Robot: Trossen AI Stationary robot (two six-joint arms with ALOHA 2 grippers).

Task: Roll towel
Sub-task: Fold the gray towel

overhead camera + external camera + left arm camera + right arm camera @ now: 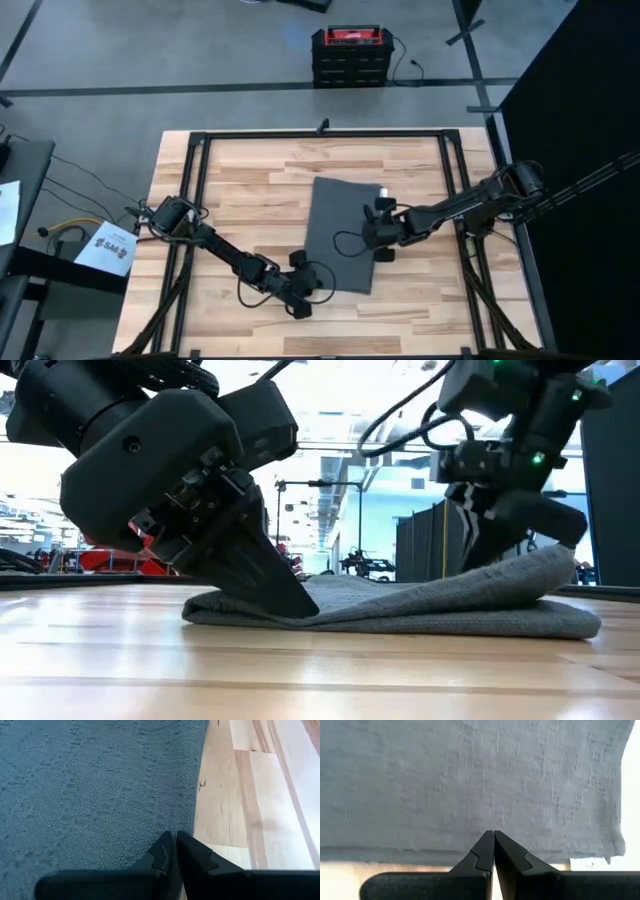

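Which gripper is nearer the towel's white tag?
The right gripper. It sits over the towel near its right edge, a little below the white tag. The left gripper is at the towel's lower left corner, diagonally opposite the tag.

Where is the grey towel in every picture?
High view: towel at table centre, between both arms.
Low view: flat across the middle, right side lifted.
Left wrist view: fills the left.
Right wrist view: fills the top.
Shared landmark: pale wood table beside its edge.
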